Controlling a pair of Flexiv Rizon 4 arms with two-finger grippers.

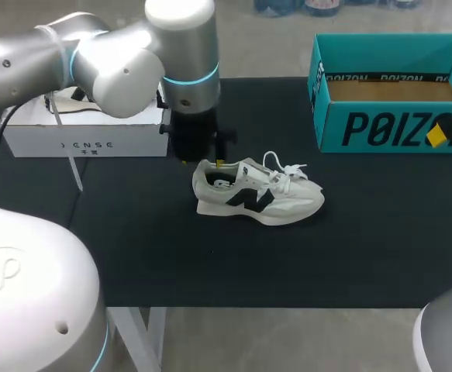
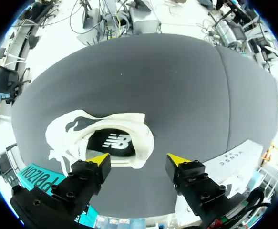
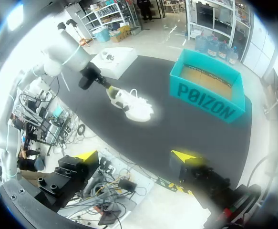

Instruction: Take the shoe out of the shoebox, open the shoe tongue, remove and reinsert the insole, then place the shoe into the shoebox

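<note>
Head view, entries listed left to right.

- **White rectangular cardboard box** (image 1: pixel 86 136): set at the far left of the black-covered bench (image 1: pixel 365 240). It holds the other shoe.
- **Left tool** (image 2: pixel 139 160): held released above the shoe's heel, fingers spread, nothing gripped.
- **White low sneaker with black side logo and white laces** (image 1: pixel 260 198): stood on its sole at mid-bench, outside the shoebox. The black insole (image 2: pixel 115 141) is seen seated inside.
- **Teal open cardboard shoebox** (image 1: pixel 365 128): placed at the far right, only its brown floor seen within.
- **Right tool** (image 3: pixel 139 155): released, held high and well apart from the sneaker.

Risks judged:
- With no second hold, the light sneaker may be dragged or tipped when the insole is pulled.
- The laces may be snagged.
- The insole may be creased if pinched at its edge.
</note>
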